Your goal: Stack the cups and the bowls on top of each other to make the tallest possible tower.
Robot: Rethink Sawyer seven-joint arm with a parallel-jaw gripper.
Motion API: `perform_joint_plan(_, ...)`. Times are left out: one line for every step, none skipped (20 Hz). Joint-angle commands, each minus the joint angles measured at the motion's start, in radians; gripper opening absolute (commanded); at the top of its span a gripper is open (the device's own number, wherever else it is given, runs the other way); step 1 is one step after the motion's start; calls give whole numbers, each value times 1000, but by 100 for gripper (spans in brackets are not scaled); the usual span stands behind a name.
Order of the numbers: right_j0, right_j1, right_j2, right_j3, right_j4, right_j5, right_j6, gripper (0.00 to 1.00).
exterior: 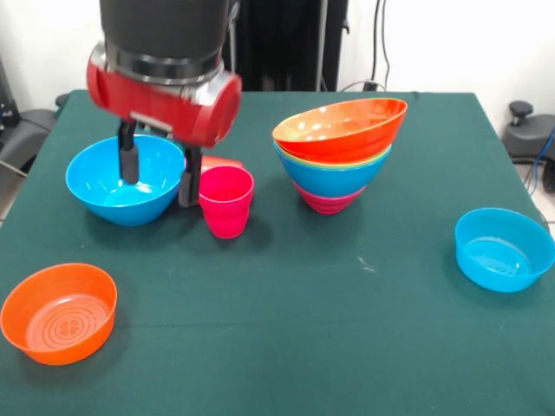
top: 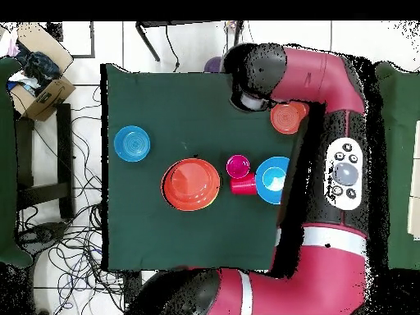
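Note:
My gripper [exterior: 159, 172] is open and hangs well above the large blue bowl [exterior: 127, 180]. From the front, one finger [exterior: 128, 160] appears over the inside of the bowl and the other [exterior: 189, 184] over its right rim, next to the pink cup [exterior: 226, 201]. The pink cup stands upright, and a red-orange cup [exterior: 224, 162] lies just behind it. From above, the pink cup [top: 238, 166] and the red-orange cup [top: 243, 185] sit beside the blue bowl [top: 271, 180], and the arm hides the gripper. The tower [exterior: 338, 147] is a tilted nest with magenta at the bottom, then blue and green, and the large orange bowl [top: 191, 184] on top.
A small orange bowl with a ringed bottom [exterior: 59, 312] sits near the front left corner of the green table [exterior: 286, 347]. A light blue bowl [exterior: 504, 249] sits by the right edge. Off the table there is a cardboard box [top: 37, 86] and loose cables on the floor.

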State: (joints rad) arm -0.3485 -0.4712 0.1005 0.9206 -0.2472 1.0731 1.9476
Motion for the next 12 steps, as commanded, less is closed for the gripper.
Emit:
perform_joint_plan(-23,75,95,-32,-103,-59,-304,100)
perform_joint_plan(-26,82,96,-41,-107,-59,-308,100)
perform_joint_plan(-29,89,97,-50,-112,-59,-312,100)
perform_joint_plan(-32,92,98,-52,-115,-59,-314,100)
perform_joint_plan(-36,101,97,-63,-120,-50,-319,100)
perform_joint_plan(-39,102,96,-64,-125,-44,-322,100)
perform_joint_plan(-41,109,92,-73,-129,-21,-326,100)
perform_joint_plan(-42,110,89,-74,-131,-8,-329,100)
perform_joint_plan(-44,110,87,-76,-133,6,-331,100)
perform_joint_plan(-45,106,85,-68,-131,10,-328,100)
perform_joint_plan(-45,105,83,-66,-129,27,-327,100)
perform_joint_plan(-45,100,80,-57,-127,33,-325,100)
